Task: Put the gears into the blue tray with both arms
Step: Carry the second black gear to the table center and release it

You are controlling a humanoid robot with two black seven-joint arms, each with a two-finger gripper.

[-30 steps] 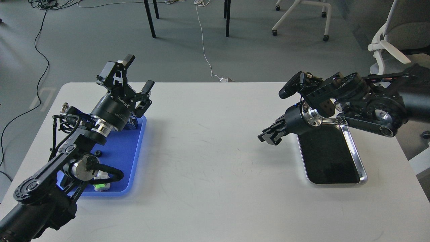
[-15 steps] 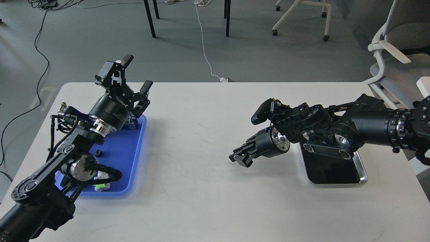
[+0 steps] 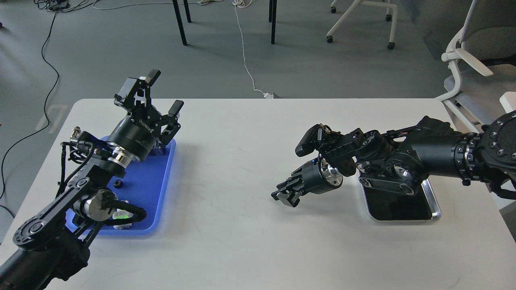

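The blue tray lies at the table's left side. One small black gear rests in it, just right of my left forearm. My left gripper is raised above the tray's far end, open, with nothing between its fingers. My right gripper hovers low over the bare table near the middle, left of the silver tray, pointing left. Its dark fingers look drawn together. I cannot make out whether anything is pinched between them.
The silver tray with a dark mirror bottom lies at the right, partly under my right arm. A push-button switch with a green cap sits at the blue tray's near end. Office chairs and table legs stand beyond the table's far edge.
My right arm has swung left and down, from above the silver tray out over the table's middle. The left gripper has stayed open over the blue tray, shifting only slightly.
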